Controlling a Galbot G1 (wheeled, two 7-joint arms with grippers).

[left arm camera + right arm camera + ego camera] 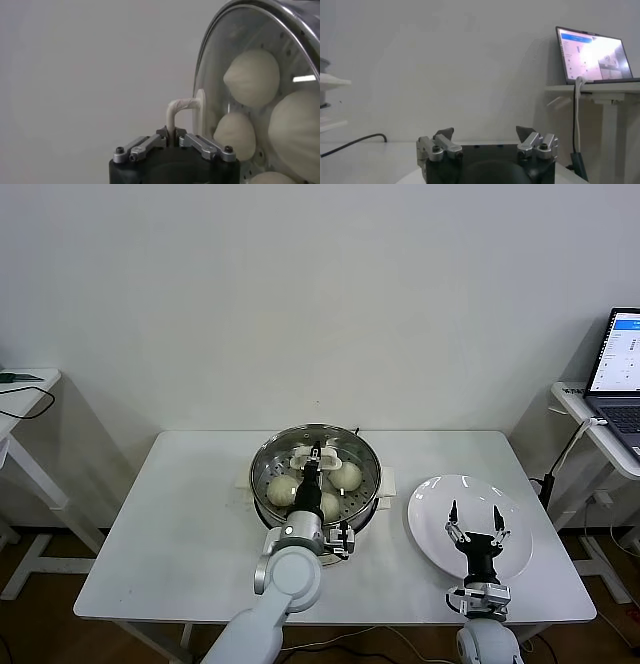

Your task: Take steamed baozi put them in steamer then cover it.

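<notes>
The steel steamer (268, 461) stands at the table's middle on its cream base. Inside it lie several cream-white baozi (284, 489), which the left wrist view shows through glass (255, 77). The clear cover (220, 60) sits over the steamer's mouth. I cannot tell whether its rim rests on the pot. My left gripper (317, 456) (172, 136) is shut on the cover's cream handle (180, 106). My right gripper (475, 512) (487, 132) hangs open over the white plate (430, 504), holding nothing.
The white plate lies to the right of the steamer near the front edge. A laptop (625, 369) (592, 55) stands on a side stand at the far right, with a cable (577, 115) hanging from it. Another small table (20, 384) is at the far left.
</notes>
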